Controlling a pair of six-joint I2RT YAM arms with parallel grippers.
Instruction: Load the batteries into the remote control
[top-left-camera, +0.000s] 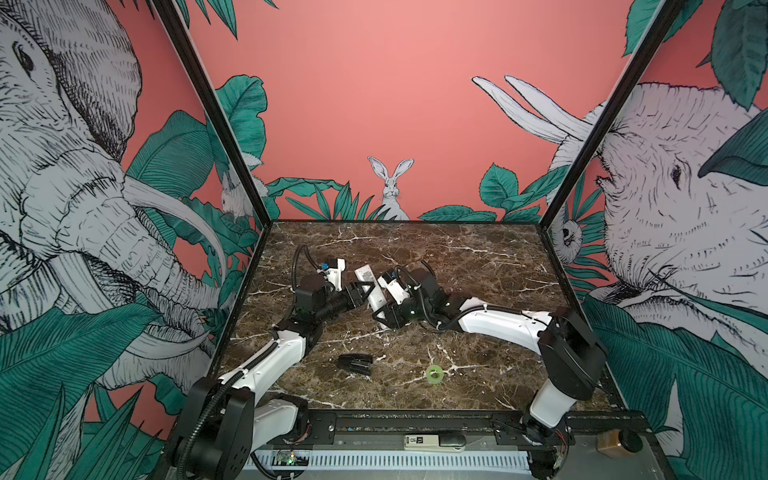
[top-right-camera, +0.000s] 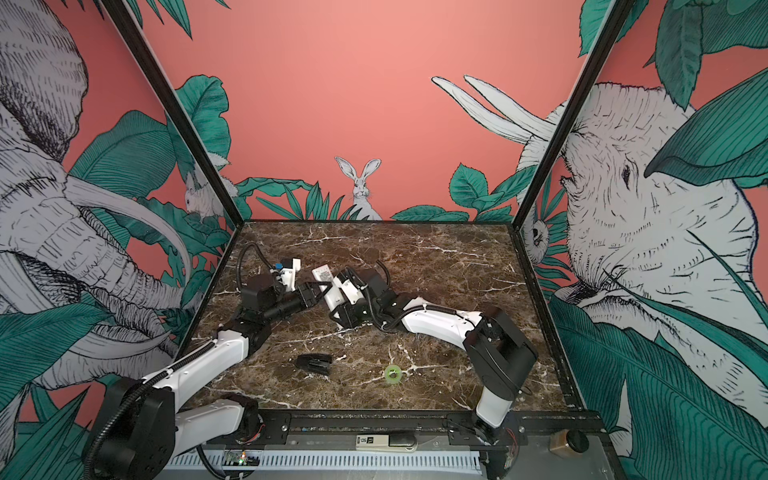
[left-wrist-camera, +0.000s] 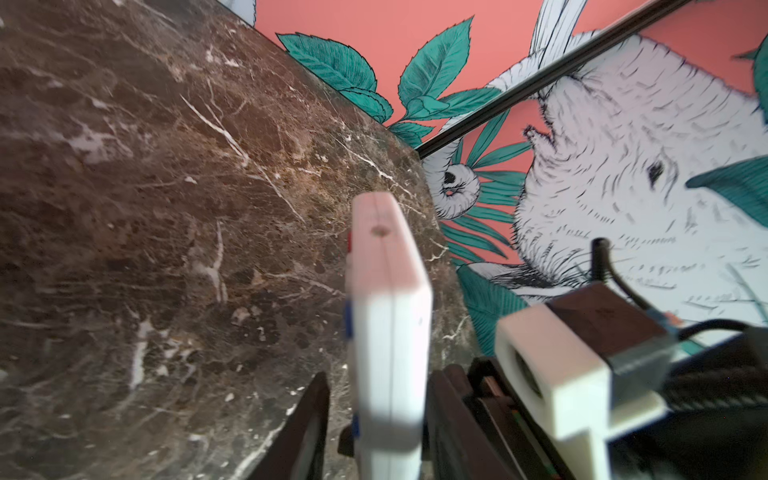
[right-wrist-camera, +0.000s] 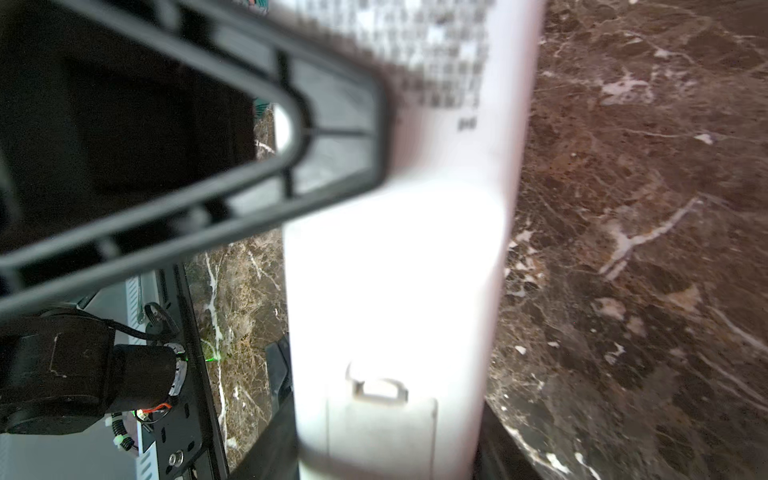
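Pinching the remote control (top-left-camera: 366, 276) at its cover end, the right gripper (top-left-camera: 384, 318) holds it raised beyond the stapler (top-left-camera: 354, 363), back upward, likely so the cover can come off. The left gripper (top-left-camera: 362, 291) straddles it, grip unclear; no batteries show.

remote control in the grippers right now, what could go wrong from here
1. The right gripper clamps the remote control right at its battery cover, which looks closed; this grip may block opening it.
2. The left gripper straddles the remote control loosely, with a gap at one finger; closing could twist it out of the right gripper.
3. No batteries show in any view, so finding them may cost a regrasp.
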